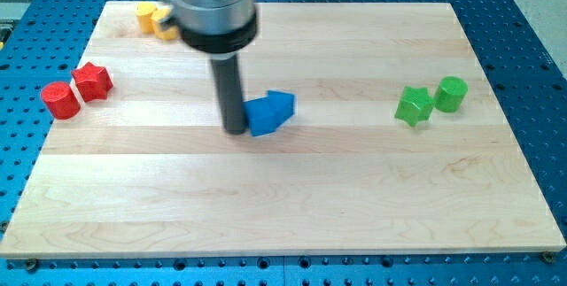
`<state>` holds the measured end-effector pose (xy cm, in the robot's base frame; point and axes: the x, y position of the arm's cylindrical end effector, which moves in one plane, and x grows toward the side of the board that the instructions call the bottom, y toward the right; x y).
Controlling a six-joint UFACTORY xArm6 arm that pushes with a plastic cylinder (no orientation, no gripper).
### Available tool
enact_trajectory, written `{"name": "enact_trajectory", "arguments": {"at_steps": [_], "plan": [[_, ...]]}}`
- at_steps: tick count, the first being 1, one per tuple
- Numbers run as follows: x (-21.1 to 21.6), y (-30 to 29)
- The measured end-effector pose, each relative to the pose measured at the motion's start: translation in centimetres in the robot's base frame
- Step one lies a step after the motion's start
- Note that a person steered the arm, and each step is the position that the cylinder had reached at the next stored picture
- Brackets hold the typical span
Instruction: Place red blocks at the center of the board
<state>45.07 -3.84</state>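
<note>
A red cylinder (60,100) and a red star-shaped block (92,81) sit side by side at the board's left edge, touching or nearly so. My tip (235,130) is near the board's middle, far to the right of both red blocks. It stands against the left side of a blue block (270,112) of angular shape.
Two yellow blocks (152,18) lie at the view's top left, partly hidden behind the arm's grey body (213,7). A green star-shaped block (414,106) and a green cylinder (451,94) sit at the right. The wooden board (292,206) rests on a blue perforated table.
</note>
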Motion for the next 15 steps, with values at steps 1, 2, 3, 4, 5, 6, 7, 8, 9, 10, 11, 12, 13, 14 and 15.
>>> {"name": "enact_trajectory", "arguments": {"at_steps": [1, 2, 3, 4, 5, 6, 7, 8, 9, 10, 11, 12, 13, 14, 15], "plan": [[-1.1, 5.8], [-4.6, 9.7], [-5.0, 14.3], [-5.0, 17.2], [-2.9, 10.4], [0.8, -0.2], [3.7, -10.1], [3.2, -15.4], [3.1, -19.9], [2.2, -23.3], [0.9, -26.0], [0.3, -26.6], [-0.2, -26.7], [-3.7, -24.6], [-4.2, -19.2]]}}
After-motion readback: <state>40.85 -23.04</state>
